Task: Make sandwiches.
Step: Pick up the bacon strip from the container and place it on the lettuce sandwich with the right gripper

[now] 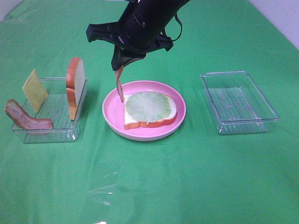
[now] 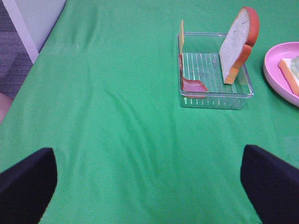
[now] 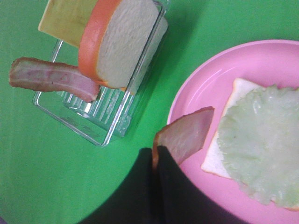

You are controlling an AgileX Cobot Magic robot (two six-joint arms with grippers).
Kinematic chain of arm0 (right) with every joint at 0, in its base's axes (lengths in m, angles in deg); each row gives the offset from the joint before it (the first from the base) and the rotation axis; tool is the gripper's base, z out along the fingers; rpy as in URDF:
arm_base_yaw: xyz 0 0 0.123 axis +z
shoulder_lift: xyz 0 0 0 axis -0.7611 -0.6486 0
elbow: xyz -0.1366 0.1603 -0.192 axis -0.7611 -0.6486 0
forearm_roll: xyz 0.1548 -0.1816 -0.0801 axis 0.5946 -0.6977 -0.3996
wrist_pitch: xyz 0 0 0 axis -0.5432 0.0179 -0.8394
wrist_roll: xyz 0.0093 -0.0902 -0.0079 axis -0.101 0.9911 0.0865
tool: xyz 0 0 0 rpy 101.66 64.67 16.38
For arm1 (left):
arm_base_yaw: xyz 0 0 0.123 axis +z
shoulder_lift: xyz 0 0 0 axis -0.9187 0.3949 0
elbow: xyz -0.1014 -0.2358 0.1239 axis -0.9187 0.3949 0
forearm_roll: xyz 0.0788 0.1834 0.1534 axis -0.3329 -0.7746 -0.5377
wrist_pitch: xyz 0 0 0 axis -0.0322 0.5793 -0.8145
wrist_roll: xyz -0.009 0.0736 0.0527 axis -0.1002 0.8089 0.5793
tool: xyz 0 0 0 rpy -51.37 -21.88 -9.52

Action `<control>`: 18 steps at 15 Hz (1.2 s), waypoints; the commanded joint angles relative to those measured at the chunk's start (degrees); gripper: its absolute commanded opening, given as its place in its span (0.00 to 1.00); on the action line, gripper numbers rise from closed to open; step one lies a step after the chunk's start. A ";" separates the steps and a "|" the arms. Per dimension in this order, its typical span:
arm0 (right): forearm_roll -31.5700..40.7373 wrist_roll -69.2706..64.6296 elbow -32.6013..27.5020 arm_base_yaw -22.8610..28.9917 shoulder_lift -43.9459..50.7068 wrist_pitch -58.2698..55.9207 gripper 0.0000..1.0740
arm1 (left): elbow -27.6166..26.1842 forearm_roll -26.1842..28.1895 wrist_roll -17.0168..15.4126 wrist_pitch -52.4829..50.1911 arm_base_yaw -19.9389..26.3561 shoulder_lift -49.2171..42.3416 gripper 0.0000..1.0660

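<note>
Pinches 1 bacon strip point(image 1: 119, 86) in the clenched right gripper point(image 1: 120, 70), tip down over the left part of the pink plate point(image 1: 111, 112) — just beside the flat bread slice point(image 1: 150, 122) topped with lettuce point(image 1: 148, 106); cannot tell whether touching. Holds the left gripper point(image 2: 149, 186) spread wide over the green cloth point(image 1: 149, 186), grasping nothing. Stores in the left clear tray point(image 1: 46, 135) 1 upright bread slice point(image 1: 76, 86), 1 cheese square point(image 1: 35, 90) and a 2nd bacon strip point(image 1: 25, 119) — all propped on edge. Places another clear tray point(image 1: 243, 122) right of the plate, well apart.
</note>
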 commanded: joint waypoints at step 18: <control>-28.99 -12.09 0.00 -0.11 -8.14 -4.30 0.21 | 0.11 0.00 0.23 -0.17 0.29 -0.17 0.94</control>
